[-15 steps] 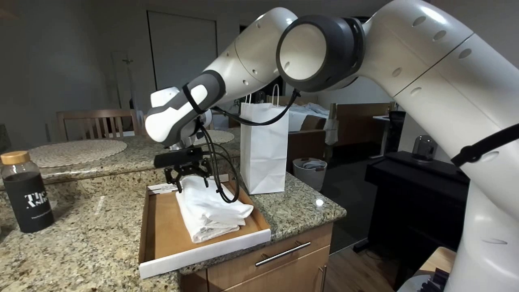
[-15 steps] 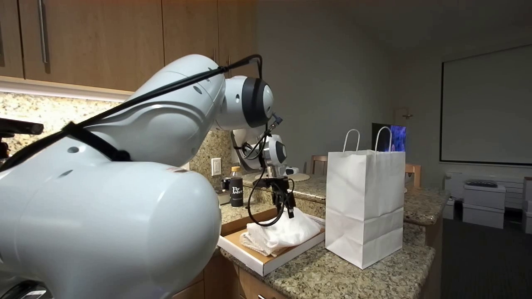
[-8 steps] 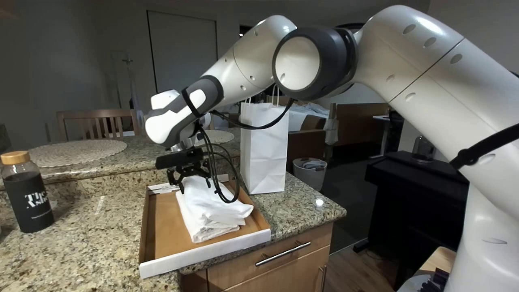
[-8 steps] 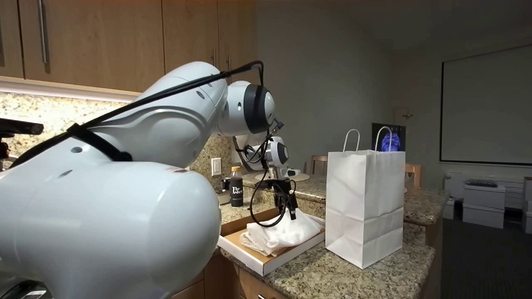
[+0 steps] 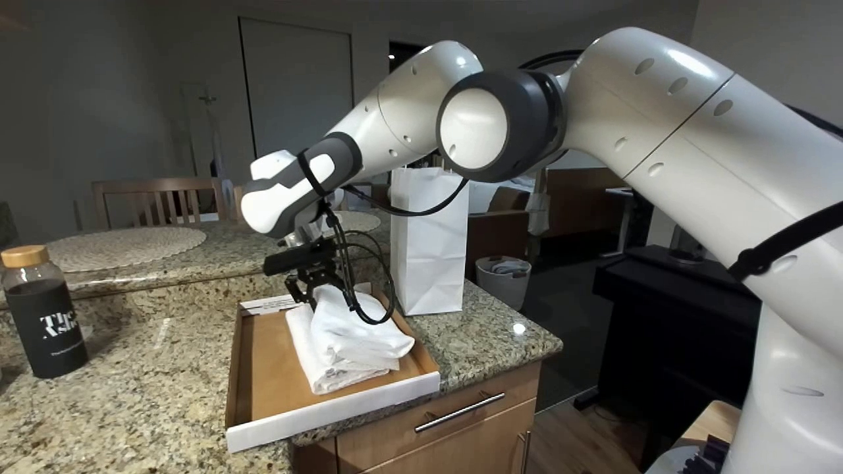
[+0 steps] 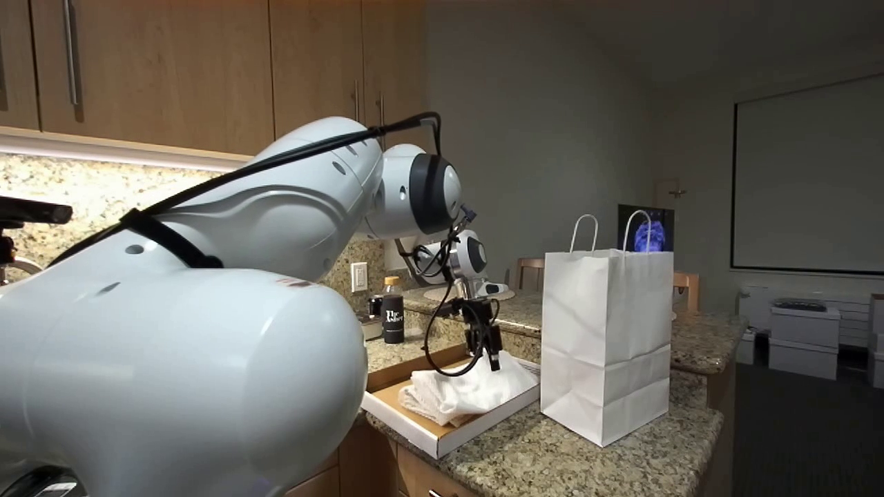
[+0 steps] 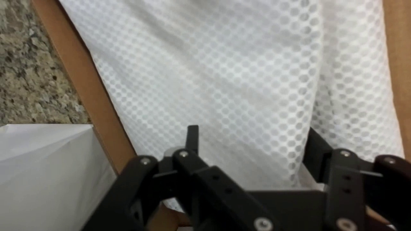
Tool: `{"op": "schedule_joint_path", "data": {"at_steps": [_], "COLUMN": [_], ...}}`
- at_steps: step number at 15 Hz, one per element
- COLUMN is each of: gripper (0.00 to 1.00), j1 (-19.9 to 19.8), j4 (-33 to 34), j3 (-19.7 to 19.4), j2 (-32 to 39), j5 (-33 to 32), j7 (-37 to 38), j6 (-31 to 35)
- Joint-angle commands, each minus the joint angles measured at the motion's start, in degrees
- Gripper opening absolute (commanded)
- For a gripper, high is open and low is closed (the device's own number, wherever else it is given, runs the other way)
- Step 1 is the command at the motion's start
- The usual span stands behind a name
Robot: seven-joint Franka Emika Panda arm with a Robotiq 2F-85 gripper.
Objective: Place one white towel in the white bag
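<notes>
The jaws stand wide apart at the white towel, presumably to pinch its upper fold alone; it lies in the tray. Just beside, the white bag stands upright on the counter, likely for easy filling.

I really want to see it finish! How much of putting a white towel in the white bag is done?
Done: the gripper is down at the white towel. In hand: probably getting a grip; the wrist view shows its jaws apart, with cloth between. Left: closing, lifting the towel from the tray where it lies, and putting it in the upright white bag.
</notes>
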Motion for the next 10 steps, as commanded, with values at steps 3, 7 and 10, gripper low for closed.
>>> {"op": "schedule_joint_path", "data": {"at_steps": [3,7,10], "gripper": [0.34,0.09,0.03], "j1": [-0.5,-0.7,-0.8], "j4": [4.5,6.4,7.1], "j3": [0.7,1.2,1.1], "j2": [2.2,3.3,3.7], "j5": [1.1,1.6,2.2], "j7": [0.4,0.0,1.0], "j6": [-6.3,-7.4,-7.5]}}
